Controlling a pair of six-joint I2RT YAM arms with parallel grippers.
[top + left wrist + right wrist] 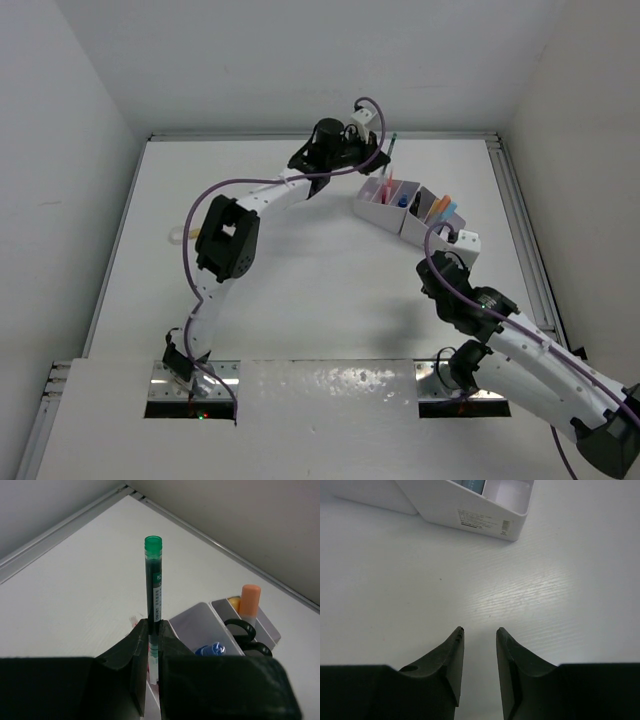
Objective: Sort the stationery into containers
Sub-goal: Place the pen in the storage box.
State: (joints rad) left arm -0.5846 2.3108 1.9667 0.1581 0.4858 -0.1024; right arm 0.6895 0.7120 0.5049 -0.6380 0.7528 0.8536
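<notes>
My left tool (150,632) is clamped on the green marker (153,580), holding it upright just above the organizer (192,625)'s end. I'd centre it over an opening and lower it in before releasing. My right tool (479,632) hangs half-open and empty over the table (545,580), just beside the organizer.

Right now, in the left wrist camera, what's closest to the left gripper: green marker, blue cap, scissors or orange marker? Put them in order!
1. Green marker: clamped in the left gripper.
2. Blue cap: just right, in the organizer's near compartment.
3. Scissors: next compartment, further right.
4. Orange marker: behind the scissors.
</notes>
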